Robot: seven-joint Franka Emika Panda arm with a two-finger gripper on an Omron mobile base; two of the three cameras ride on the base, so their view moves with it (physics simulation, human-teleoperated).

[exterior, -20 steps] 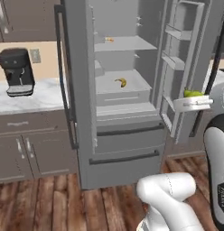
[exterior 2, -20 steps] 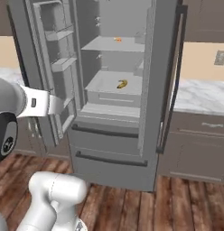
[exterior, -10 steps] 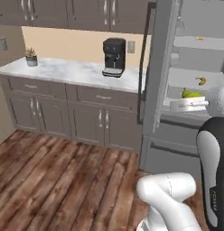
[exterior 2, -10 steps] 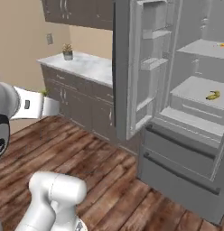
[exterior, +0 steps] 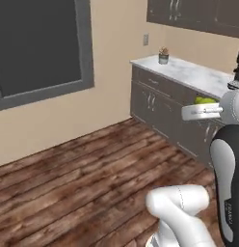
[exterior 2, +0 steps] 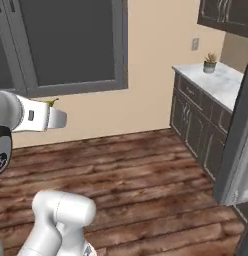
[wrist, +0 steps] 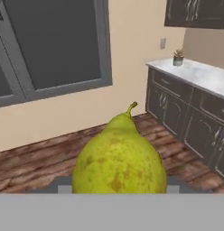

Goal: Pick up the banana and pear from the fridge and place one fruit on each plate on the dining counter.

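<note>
A dark window [exterior 2: 71,45] takes up the upper left of the right base view, a marble wall counter [exterior 2: 218,85] the right. The gripper [wrist: 118,191] pinches the pear [wrist: 118,160], bottom centre of the hand view; a jolt from the driving base could shake it loose.

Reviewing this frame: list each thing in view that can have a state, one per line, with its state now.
pear: held in the tool, off any surface, stem up in the hand view.
tool: closed on the pear, carried in the air over the wood floor.
cabinet doors under the wall counter: shut.
upper cabinet doors: shut.
potted plant: upright on the wall counter.
</note>
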